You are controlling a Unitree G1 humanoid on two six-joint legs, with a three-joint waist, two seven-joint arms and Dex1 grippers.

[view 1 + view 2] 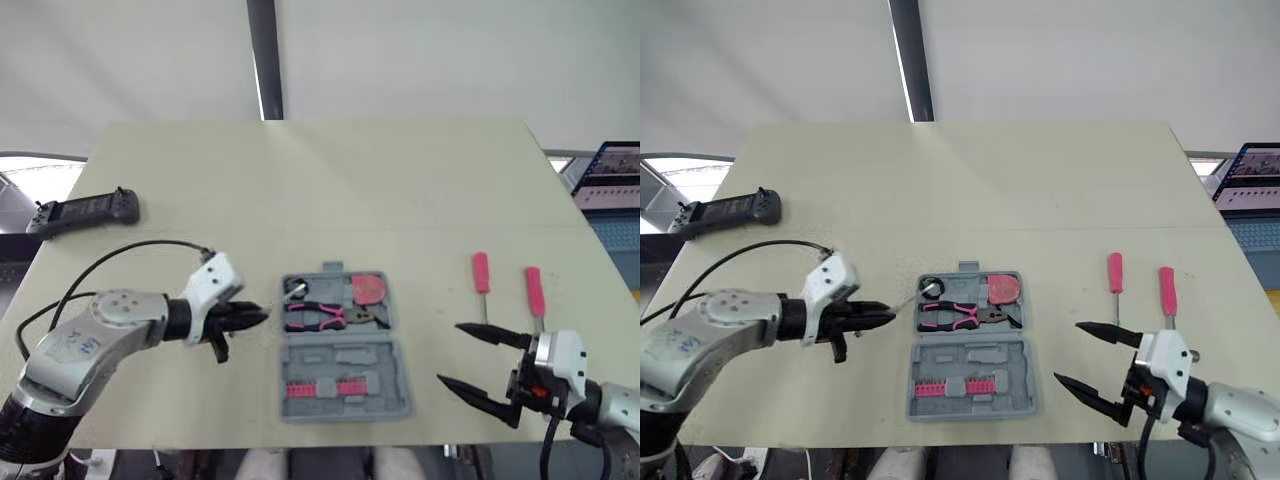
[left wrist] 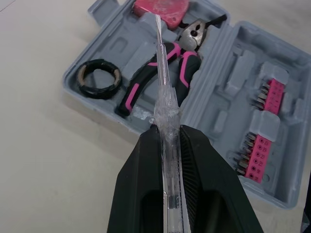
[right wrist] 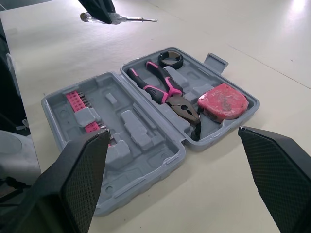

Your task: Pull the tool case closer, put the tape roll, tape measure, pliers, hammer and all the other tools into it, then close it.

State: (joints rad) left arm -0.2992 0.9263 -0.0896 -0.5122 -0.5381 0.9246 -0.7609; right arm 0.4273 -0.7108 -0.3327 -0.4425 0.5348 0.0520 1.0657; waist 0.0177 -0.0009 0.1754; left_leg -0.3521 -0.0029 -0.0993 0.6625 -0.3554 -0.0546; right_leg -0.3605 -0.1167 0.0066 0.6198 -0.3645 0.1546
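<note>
The grey tool case (image 1: 395, 398) lies open near the table's front edge. In it are the black tape roll (image 2: 99, 78), the pink-handled pliers (image 2: 146, 77), the pink tape measure (image 3: 222, 102) and pink bit strips (image 2: 259, 148). My left gripper (image 1: 258, 317) hovers just left of the case, shut on a clear-handled screwdriver (image 2: 164, 87) whose tip points over the case. My right gripper (image 1: 472, 358) stands open to the right of the case, nothing between its fingers. A pink-handled screwdriver and a pink-handled hammer lie on the table beyond it.
A black handheld controller (image 1: 84, 211) rests at the table's far left. A laptop screen (image 1: 608, 176) shows off the table's right edge. The pale table (image 1: 330, 190) stretches wide behind the case.
</note>
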